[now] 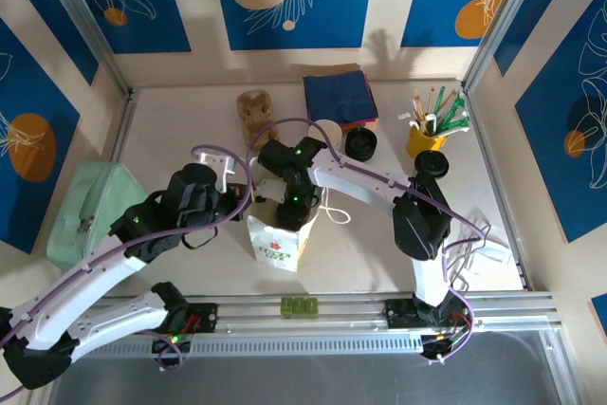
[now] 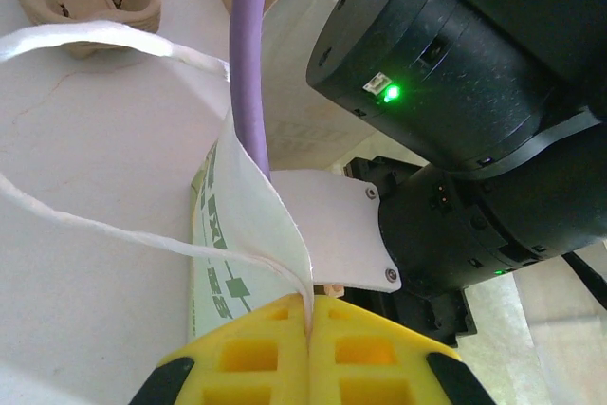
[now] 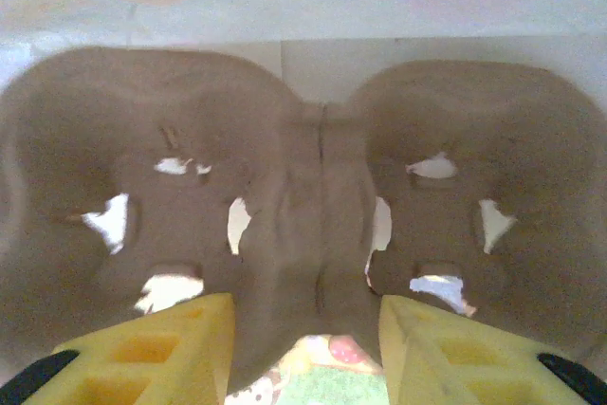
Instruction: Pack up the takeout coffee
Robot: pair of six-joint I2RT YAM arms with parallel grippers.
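Note:
A white paper bag [image 1: 275, 248] with a red logo stands at the table's near middle. My left gripper [image 1: 248, 208] is shut on the bag's rim [image 2: 285, 225], its yellow fingertips [image 2: 275, 329] pinching the paper beside the white string handle [image 2: 104, 40]. My right gripper [image 1: 292, 215] reaches down into the bag's mouth. In the right wrist view its jaws [image 3: 305, 305] are part open astride the middle ridge of a brown cardboard cup carrier [image 3: 313, 187]. An open white cup [image 1: 327, 128] stands behind the right arm; I cannot tell whether it is single or a stack.
Black lids [image 1: 360, 144] sit beside the white cup, and another round black-topped thing [image 1: 432, 164] lies further right. A second brown carrier [image 1: 254, 111], dark blue napkins [image 1: 340, 94], a yellow pen holder [image 1: 427, 135] and a mint-green bag [image 1: 90, 211] ring the workspace.

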